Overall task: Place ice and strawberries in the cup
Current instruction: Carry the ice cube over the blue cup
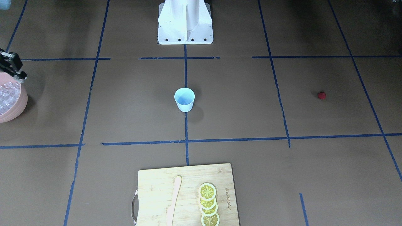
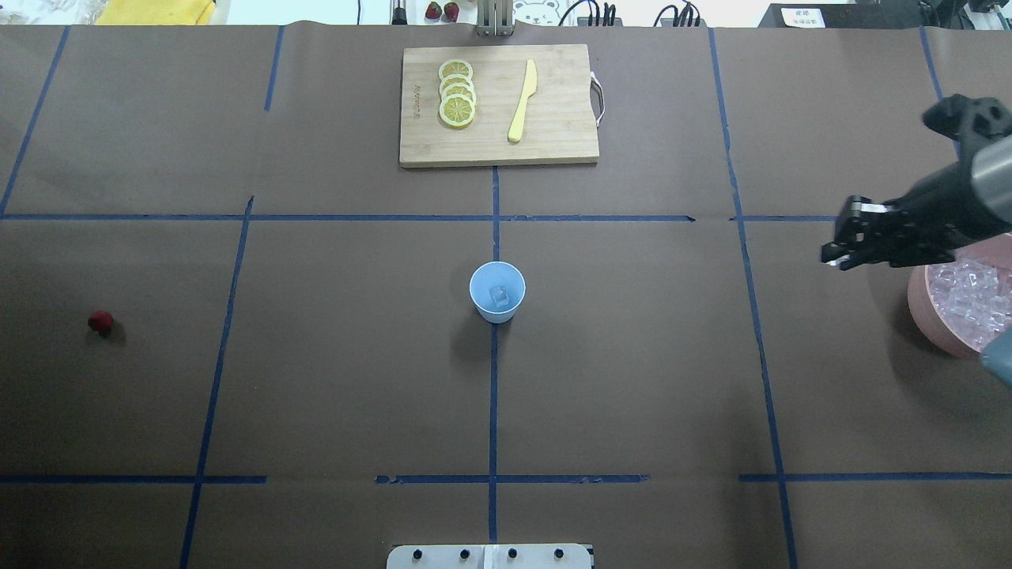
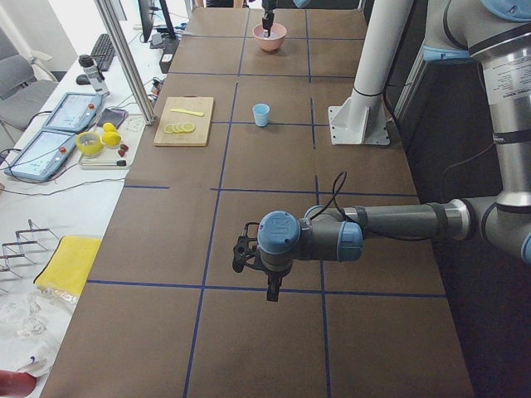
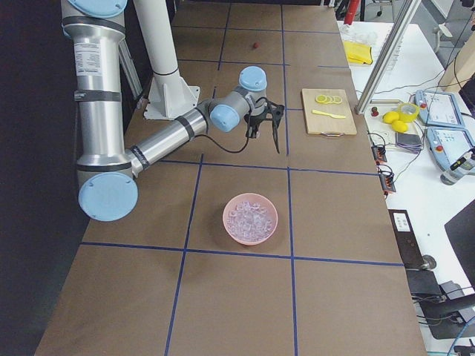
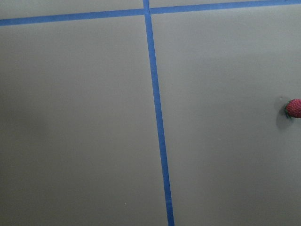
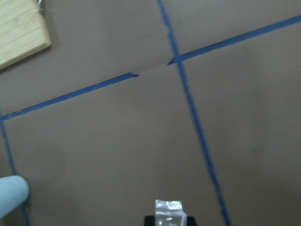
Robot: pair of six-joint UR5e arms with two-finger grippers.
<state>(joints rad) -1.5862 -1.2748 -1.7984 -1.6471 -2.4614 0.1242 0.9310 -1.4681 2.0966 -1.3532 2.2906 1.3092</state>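
- Here, right gripper closed on one clear glassy ice cube, in the air just left of the round pink bowl and well right of the cup.
- Small pale blue tapered cup upright at table centre, with a second ice cube lying inside.
- Tiny round bright red strawberry far left on the brown paper, well apart from the cup.
- Left gripper shown only in the side view, low over the left end; wide open.
- Handling, as a judgement: cube hard, light, smooth and probably slippery, best pinched across two flat opposite faces. Berry light and likely to roll, best taken from above across its middle.
- Count: one cube held, one in the cup, an uncountable heap of cubes in the bowl; one strawberry on the table; one cup; one bowl.
- Far side: one wooden cutting board, four yellow lemon slices, one yellow knife.
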